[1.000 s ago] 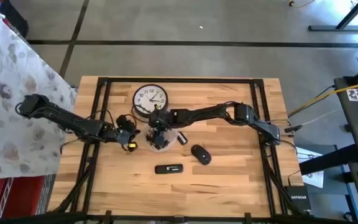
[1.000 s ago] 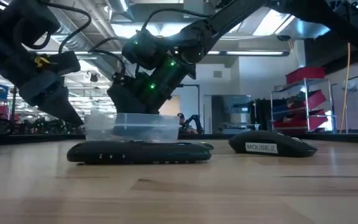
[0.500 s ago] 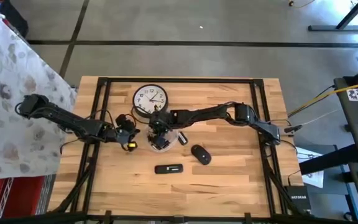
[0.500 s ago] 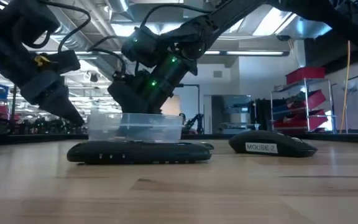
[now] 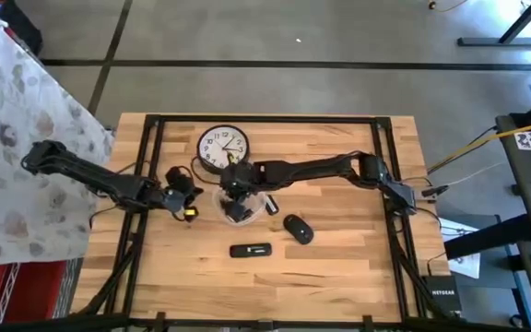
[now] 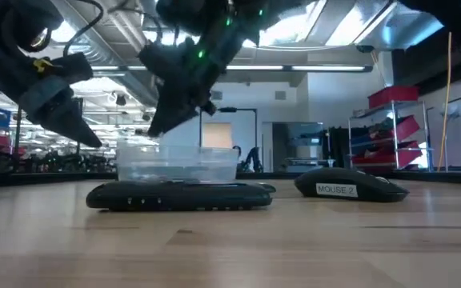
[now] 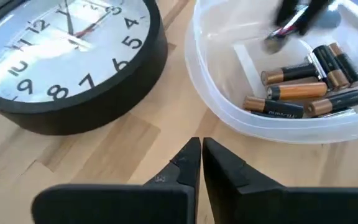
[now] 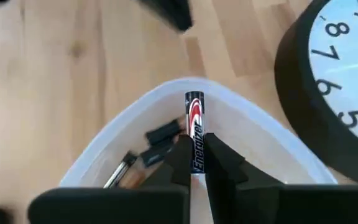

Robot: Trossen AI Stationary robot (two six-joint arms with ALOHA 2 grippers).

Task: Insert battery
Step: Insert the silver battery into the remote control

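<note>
High view: the right gripper [image 5: 236, 208] hangs over the clear plastic tub [image 5: 221, 205] near the middle of the worktop [image 5: 339, 258], with the wall clock [image 5: 222, 146] just behind it toward the far edge. The left gripper [image 5: 190, 205] sits just beside the tub on its left. Nearer the front edge lie a black remote [image 5: 250, 250] and a black mouse [image 5: 298, 228], apart from each other.

Low view: the tub [image 6: 176, 163] stands behind the remote [image 6: 178, 194], the mouse [image 6: 350, 186] off to one side (its label reads MOUSE 2). The right gripper [image 6: 160, 126] is raised above the tub's rim; the left gripper [image 6: 82, 134] is also off the worktop beside it.

Left wrist view: the left gripper [image 7: 201, 152] has its fingers closed together on nothing, pointing between the clock [image 7: 67, 59] and the tub [image 7: 229, 115], where several loose batteries [image 7: 303, 87] lie.

Right wrist view: the right gripper [image 8: 196, 152] is clamped on one battery [image 8: 195, 127], upright between the fingers above the tub [image 8: 253, 134], the clock [image 8: 334, 81] alongside.
</note>
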